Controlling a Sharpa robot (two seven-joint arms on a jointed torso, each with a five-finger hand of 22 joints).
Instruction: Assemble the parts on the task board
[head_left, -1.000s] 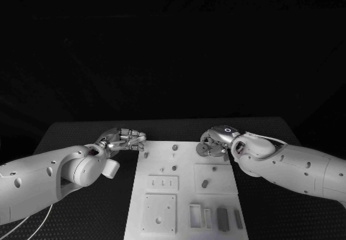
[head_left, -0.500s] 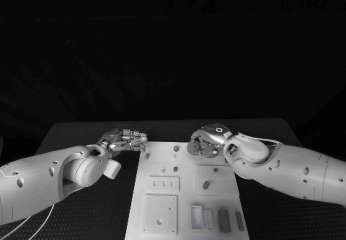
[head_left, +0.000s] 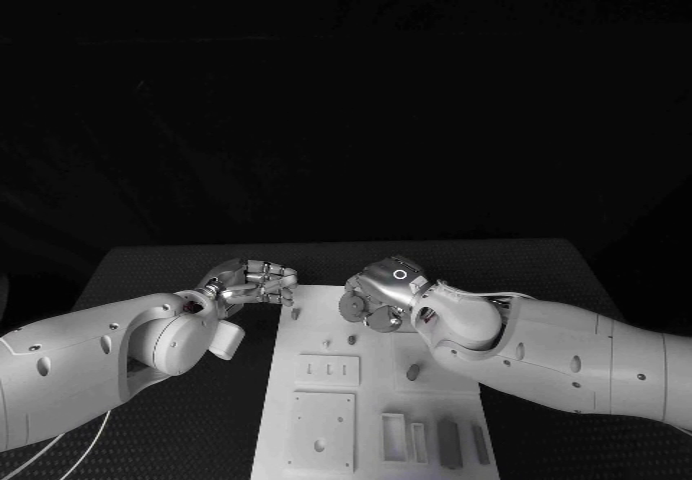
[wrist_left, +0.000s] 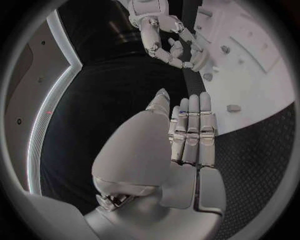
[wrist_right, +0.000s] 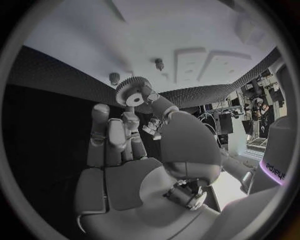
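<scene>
1. Right robot hand (head_left: 378, 296) is grasping a toothed gear (wrist_right: 133, 92), pinched at its hub between thumb and a finger. It hovers over the far end of the task board (head_left: 335, 420), near two small pegs (wrist_right: 159, 64) standing in the plate.
2. Left robot hand (head_left: 254, 281) holds nothing. Fingers lie straight and side by side in its wrist view, and it sits just off the board's far left corner, over the worktop (head_left: 159, 268).
3. Status, my read: early. The gear is in hand but not seated, and no assembled pieces are visible on the board.
4. Parts lying loose on the board: a small piece (head_left: 413, 371) mid-board and slim blocks (head_left: 446, 441) near the close edge. The square recesses look unfilled.
5. Left to do, judged: seat the gear on a peg, then place the remaining pieces. Which peg is the target, can't tell.
6. Risk: the hub pinch is narrow, so the gear may tilt on the way down.
</scene>
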